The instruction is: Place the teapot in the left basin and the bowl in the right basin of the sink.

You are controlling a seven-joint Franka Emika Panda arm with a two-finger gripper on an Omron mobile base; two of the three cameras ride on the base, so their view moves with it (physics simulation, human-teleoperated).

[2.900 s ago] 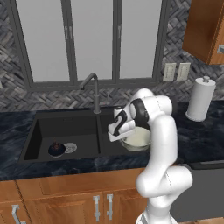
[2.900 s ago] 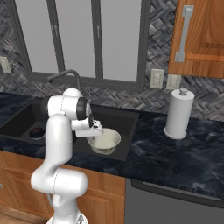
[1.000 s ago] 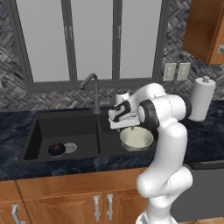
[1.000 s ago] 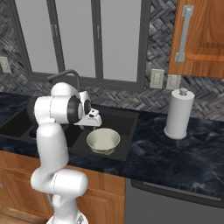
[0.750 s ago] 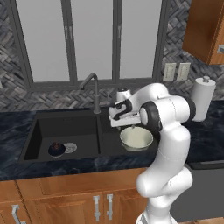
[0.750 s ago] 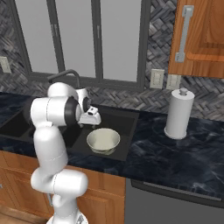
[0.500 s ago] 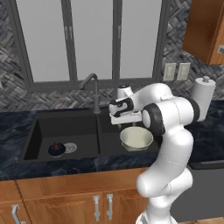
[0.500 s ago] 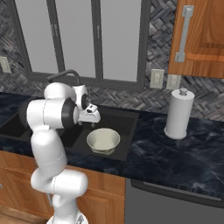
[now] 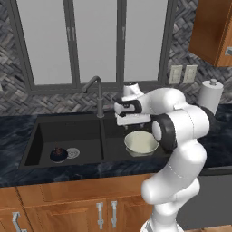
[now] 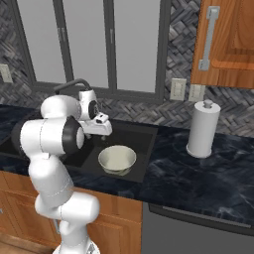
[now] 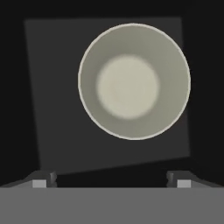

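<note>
Here you see the gripper (image 9: pixel 131 120) spread open and empty above the smooth cream bowl (image 9: pixel 141 142) in the matte right basin (image 11: pixel 43 87). The dark squat teapot (image 9: pixel 58 154) sits in the left basin (image 9: pixel 84 136); the grey gooseneck faucet (image 9: pixel 96 93) stands behind.

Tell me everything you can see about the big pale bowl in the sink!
The bowl is wide, shallow and round, cream with a faint greenish tint, smooth and plain, with a thin lighter rim and a flat paler bottom. It looks empty. It sits upright on the floor of the right basin of the black sink, near the front. Nothing else touches it: the gripper hangs open above it, apart from it.
</note>
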